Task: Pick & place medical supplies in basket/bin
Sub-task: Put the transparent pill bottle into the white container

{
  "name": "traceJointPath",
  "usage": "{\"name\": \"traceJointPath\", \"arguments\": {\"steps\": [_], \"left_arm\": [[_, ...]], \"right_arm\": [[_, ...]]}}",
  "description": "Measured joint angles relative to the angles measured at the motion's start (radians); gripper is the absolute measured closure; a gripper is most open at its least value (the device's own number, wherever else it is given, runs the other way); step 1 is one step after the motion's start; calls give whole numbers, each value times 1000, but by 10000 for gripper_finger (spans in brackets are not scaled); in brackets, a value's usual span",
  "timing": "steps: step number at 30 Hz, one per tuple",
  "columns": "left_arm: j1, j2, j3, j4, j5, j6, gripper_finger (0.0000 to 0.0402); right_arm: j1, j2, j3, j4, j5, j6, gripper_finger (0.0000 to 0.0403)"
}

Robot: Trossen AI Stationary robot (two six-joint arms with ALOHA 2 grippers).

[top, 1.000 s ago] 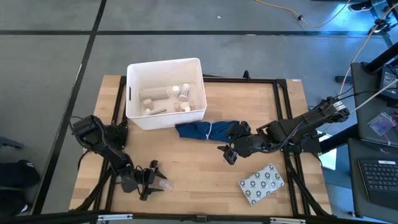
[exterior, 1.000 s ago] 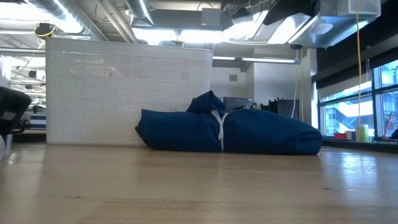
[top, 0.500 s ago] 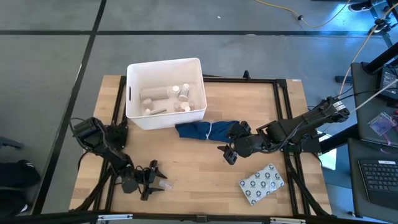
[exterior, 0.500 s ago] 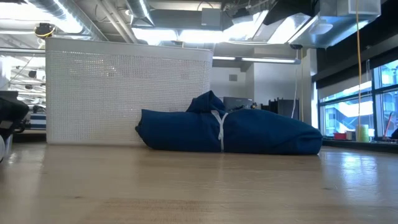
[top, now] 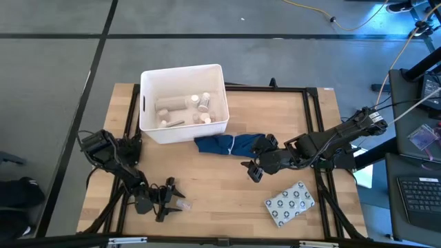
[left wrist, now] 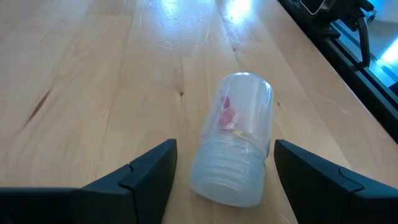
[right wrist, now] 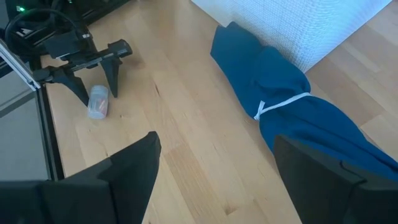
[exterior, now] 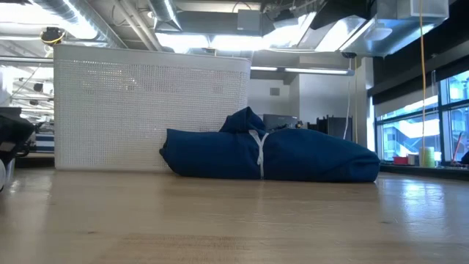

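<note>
A clear vial [left wrist: 233, 140] lies on its side on the wood near the table's front left, also seen as the vial [top: 182, 204] from above. My left gripper [top: 169, 196] is open and low at the table, one finger on each side of the vial's cap end, and I see no touch. My right gripper [top: 251, 169] hangs open above the table's middle right, by the blue cloth [top: 227, 145], with nothing between its fingers. The white basket [top: 180, 69] stands at the far left and holds several small white supplies. A pale packet printed with blue emblems lies flat at the front right.
The blue cloth [exterior: 267, 154] lies bunched against the basket's near wall [exterior: 150, 106]. Black frame rails run along the table's left and right sides. Bare wood lies between the vial and the packet.
</note>
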Motion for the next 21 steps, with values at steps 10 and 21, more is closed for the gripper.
{"name": "traceJointPath", "arguments": {"steps": [10,21], "left_arm": [[-8,0,0,-5,6,2,139],[-24,1,-1,-11,1,54,173]], "right_arm": [[0,0,0,0,0,0,93],[0,0,0,0,0,1,93]]}}
